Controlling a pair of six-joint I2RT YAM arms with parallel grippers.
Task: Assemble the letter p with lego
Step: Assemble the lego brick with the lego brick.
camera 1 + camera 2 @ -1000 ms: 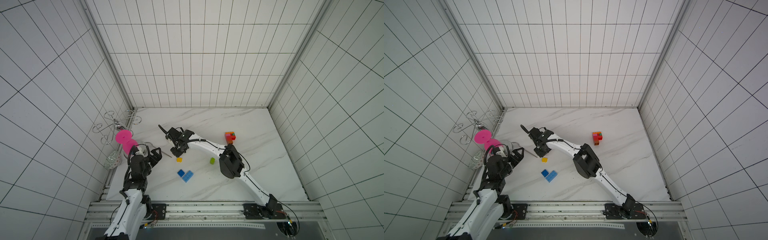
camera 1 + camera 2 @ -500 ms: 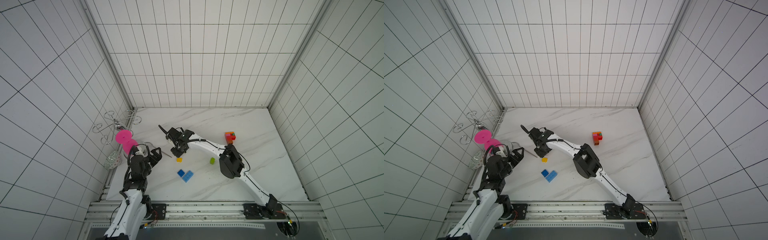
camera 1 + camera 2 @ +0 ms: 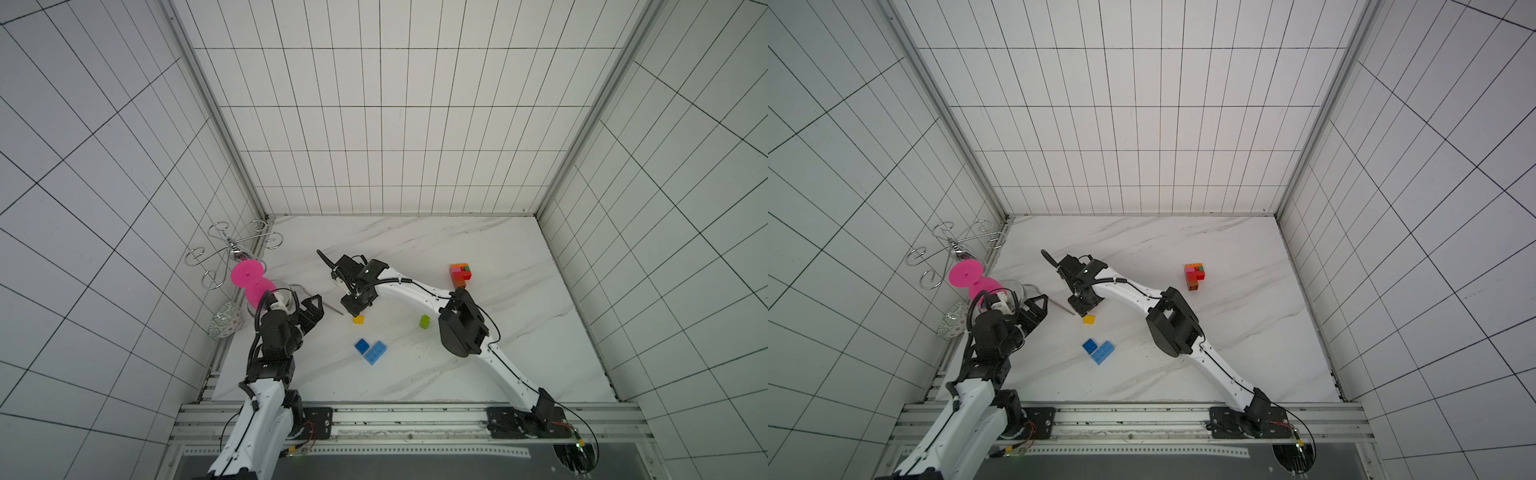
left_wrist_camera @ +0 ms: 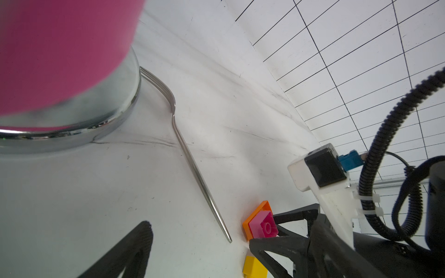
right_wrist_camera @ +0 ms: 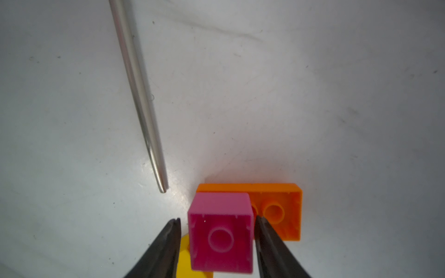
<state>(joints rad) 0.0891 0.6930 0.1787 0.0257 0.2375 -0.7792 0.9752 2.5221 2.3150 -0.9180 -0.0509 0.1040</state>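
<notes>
Between the fingers of the right gripper [image 5: 218, 219] sits a pink brick [image 5: 220, 238], hollow underside toward the wrist camera, overlapping an orange brick [image 5: 277, 211] (whether the two are pressed together I cannot tell). The jaws stand partly open: one finger shows a clear gap, the other is at the brick's wall, so nothing is clamped. Such a brick looks light, rigid and smooth-sided. I would take it square across two flat opposite walls, lest it squirt out. A yellow brick [image 3: 358, 319] lies just beside. The blue bricks [image 3: 376, 353] and a lime brick [image 3: 424, 321] lie farther off, and the built stack [image 3: 460, 274] is well apart. The right arm reaches far across the table, wrist pitched steeply down. The left gripper [image 3: 318, 309] hangs spread wide and empty near a fork [image 4: 192, 163].
</notes>
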